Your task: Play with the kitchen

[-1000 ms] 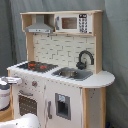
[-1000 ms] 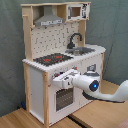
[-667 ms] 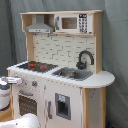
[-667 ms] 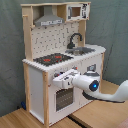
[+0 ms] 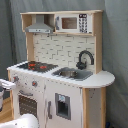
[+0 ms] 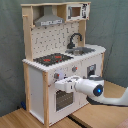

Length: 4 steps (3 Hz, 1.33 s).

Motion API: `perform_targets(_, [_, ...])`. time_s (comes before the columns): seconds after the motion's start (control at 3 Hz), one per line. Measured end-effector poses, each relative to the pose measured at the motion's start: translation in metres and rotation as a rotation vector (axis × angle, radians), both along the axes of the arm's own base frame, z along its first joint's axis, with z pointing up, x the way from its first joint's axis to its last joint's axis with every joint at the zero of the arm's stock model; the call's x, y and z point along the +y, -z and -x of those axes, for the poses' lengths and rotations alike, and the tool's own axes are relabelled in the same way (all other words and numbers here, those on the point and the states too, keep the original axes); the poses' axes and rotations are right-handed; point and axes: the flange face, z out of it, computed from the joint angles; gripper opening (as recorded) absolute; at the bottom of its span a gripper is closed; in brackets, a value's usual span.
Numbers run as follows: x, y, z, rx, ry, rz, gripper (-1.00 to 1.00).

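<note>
**Arm backs away from the left knob, a small move over the last second**

The arm has shifted a little since a second ago: in the second exterior view our gripper (image 6: 59, 84) sits slightly lower by the front of the kitchen (image 6: 37, 75), level with the top of the oven door (image 6: 64, 97) and just under the knobs (image 6: 56, 76). The white arm (image 6: 95, 90) reaches in from the second exterior view's right, as it did before.

We cannot tell whether the end effector is spread or pressed together; its tip overlaps the oven front and the fingers are not distinguishable. Whether it actually touches the door or its handle is also unclear.

The kitchen stands upright on the wooden floor (image 6: 20, 120) against a grey backdrop, filling the middle of both exterior views. Its grey hood (image 5: 40, 25) tops the left side in the first exterior view, the red-ringed hob (image 5: 36, 65) lies beside the sink (image 5: 72, 73), and the black faucet (image 5: 85, 59) arches over the sink. In the first exterior view only a sliver of the arm shows at the left edge, near the oven.

We judge the shift to mean the arm is backing off from the knobs, probably letting go there. The door looks shut, so that bit of play appears not yet done.
</note>
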Motion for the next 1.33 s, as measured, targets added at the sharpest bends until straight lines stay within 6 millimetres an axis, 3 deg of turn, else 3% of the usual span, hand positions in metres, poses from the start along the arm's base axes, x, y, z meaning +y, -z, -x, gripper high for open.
perform_targets(0.33, [-0.005,-0.009,0.021,-0.003,0.031,-0.012,1.0])
perform_targets(1.33, [-0.029,-0.142,0.051,-0.11,0.079,-0.067,1.0])
